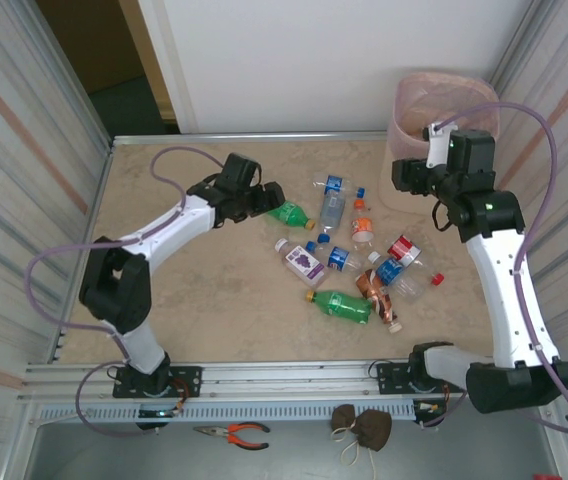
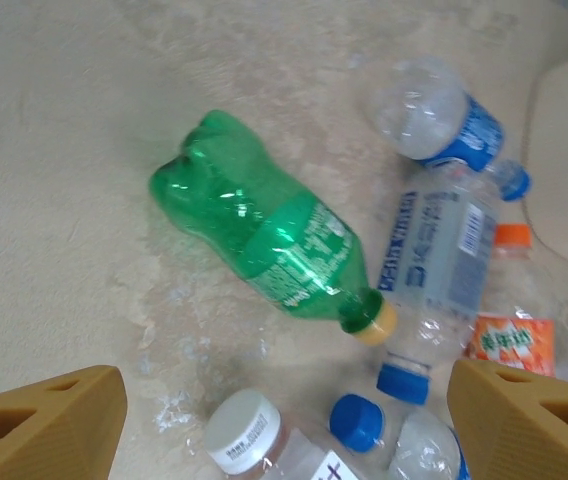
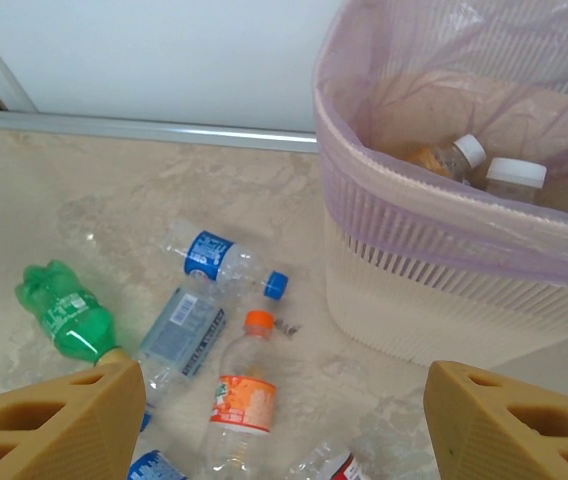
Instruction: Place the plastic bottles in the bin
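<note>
Green plastic bottle (image 2: pixel 264 245) lies at twelve o'clock of the left gripper (image 2: pixel 284 400), jaws wide and empty for approach; right gripper (image 3: pixel 284 390) likewise open, empty.

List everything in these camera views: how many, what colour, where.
bin: one, pale pink-beige, far right table corner
bottles in bin: two visible, white caps, inside
green bottles: two, green, mid-table
blue-labelled bottles: about four, clear, mid-table
orange-labelled bottle: one, clear, near bin
purple-labelled bottle: one, white, mid-table
red-labelled bottle: one, red and white, right of pile
pliers: one, orange handles, below table's near edge
left gripper: one, tan fingers, open above a green bottle
right gripper: one, tan fingers, open beside bin
</note>
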You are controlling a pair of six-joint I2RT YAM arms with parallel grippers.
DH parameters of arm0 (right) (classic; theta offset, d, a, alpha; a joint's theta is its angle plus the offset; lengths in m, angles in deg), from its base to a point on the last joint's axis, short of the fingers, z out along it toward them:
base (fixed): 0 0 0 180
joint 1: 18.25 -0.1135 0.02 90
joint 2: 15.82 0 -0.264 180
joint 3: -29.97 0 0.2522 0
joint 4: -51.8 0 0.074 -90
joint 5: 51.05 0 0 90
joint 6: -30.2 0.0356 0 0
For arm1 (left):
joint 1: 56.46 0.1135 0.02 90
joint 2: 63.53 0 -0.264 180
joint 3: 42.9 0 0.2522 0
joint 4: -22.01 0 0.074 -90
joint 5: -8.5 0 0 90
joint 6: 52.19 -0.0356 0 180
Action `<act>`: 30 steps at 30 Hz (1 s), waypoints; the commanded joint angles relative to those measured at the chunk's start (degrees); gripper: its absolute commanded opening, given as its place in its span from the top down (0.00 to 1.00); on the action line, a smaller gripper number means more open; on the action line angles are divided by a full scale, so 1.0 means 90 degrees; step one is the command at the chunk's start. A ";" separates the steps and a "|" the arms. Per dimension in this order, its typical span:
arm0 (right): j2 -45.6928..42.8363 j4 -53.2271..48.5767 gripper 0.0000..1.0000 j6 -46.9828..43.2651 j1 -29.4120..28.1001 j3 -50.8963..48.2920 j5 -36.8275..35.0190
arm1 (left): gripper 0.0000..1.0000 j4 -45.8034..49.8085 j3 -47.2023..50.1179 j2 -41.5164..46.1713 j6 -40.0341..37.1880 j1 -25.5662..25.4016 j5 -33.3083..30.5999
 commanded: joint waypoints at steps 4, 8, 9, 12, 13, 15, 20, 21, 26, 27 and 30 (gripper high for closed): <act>-0.0359 -0.0098 0.27 0.0082 -0.0040 -0.0223 -0.0209 | 0.18 0.1331 -0.1292 -0.1095 0.1358 0.0157 -0.0187; -0.0404 -0.0166 0.27 0.0045 -0.0045 -0.0275 -0.0279 | 0.18 0.1437 -0.1733 -0.1635 0.1925 0.0269 0.0093; -0.0432 -0.0166 0.27 0.0036 -0.0040 -0.0288 -0.0274 | 0.18 0.1467 -0.1844 -0.1759 0.2057 0.0288 0.0120; -0.0507 -0.0141 0.27 -0.0007 -0.0041 -0.0379 -0.0245 | 0.17 0.1461 -0.2122 -0.2087 0.2320 0.0340 0.0299; -0.0536 -0.0132 0.27 -0.0013 -0.0046 -0.0406 -0.0232 | 0.17 0.1469 -0.2193 -0.2159 0.2410 0.0361 0.0345; -0.0574 -0.0134 0.27 -0.0046 -0.0040 -0.0458 -0.0275 | 0.17 0.1423 -0.2319 -0.2464 0.2636 0.0407 0.0517; -0.0558 -0.0186 0.26 -0.0125 -0.0041 -0.0480 -0.0314 | 0.16 0.1251 -0.2579 -0.2870 0.2975 0.0466 0.0765; -0.0550 -0.0174 0.26 -0.0131 -0.0042 -0.0491 -0.0328 | 0.16 0.1268 -0.2649 -0.2956 0.3025 0.0462 0.0783; -0.0502 -0.0176 0.26 -0.0197 -0.0031 -0.0500 -0.0347 | 0.19 0.1314 -0.2915 -0.3265 0.3223 0.0460 0.0829; -0.0494 -0.0177 0.26 -0.0198 -0.0031 -0.0511 -0.0342 | 0.20 0.1315 -0.2952 -0.3298 0.3257 0.0463 0.0822; -0.0452 -0.0157 0.26 -0.0218 -0.0030 -0.0514 -0.0332 | 0.23 0.1313 -0.2995 -0.3395 0.3334 0.0470 0.0824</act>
